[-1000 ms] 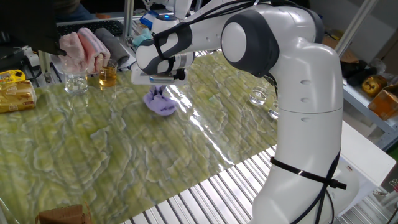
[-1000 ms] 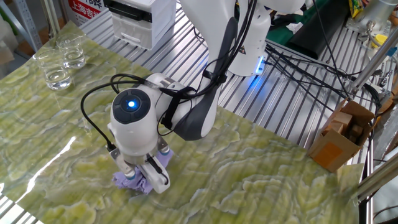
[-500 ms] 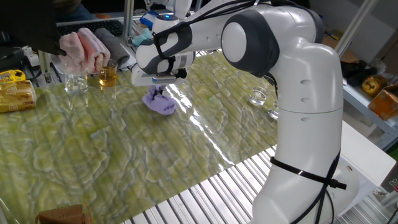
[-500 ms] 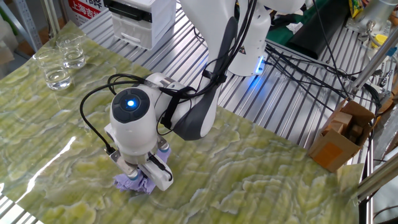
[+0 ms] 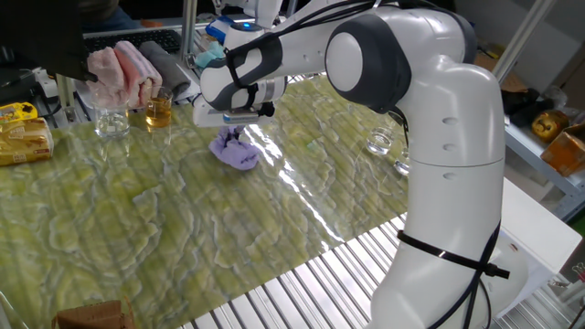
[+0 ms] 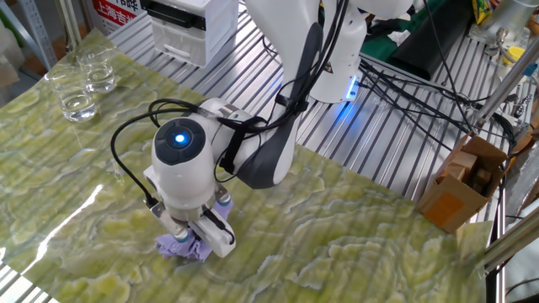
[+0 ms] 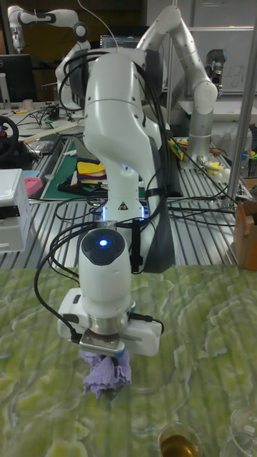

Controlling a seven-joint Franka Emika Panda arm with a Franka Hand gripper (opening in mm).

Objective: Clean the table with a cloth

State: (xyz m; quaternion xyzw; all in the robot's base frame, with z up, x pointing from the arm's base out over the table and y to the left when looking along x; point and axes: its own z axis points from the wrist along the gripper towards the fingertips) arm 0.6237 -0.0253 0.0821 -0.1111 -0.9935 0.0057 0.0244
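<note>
- Pressing bunched cloth point(image 5: 236, 152) onto table point(image 5: 183, 238), gripper point(image 5: 234, 135) pointing straight down.
- Jaws clamped on cloth's top.
- Glass of amber liquid point(image 5: 158, 111) well apart.

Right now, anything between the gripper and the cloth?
Nothing visible. The gripper is directly above the cloth, fingers down in the bunched fabric on the table. The glasses stand off to the side.
</note>
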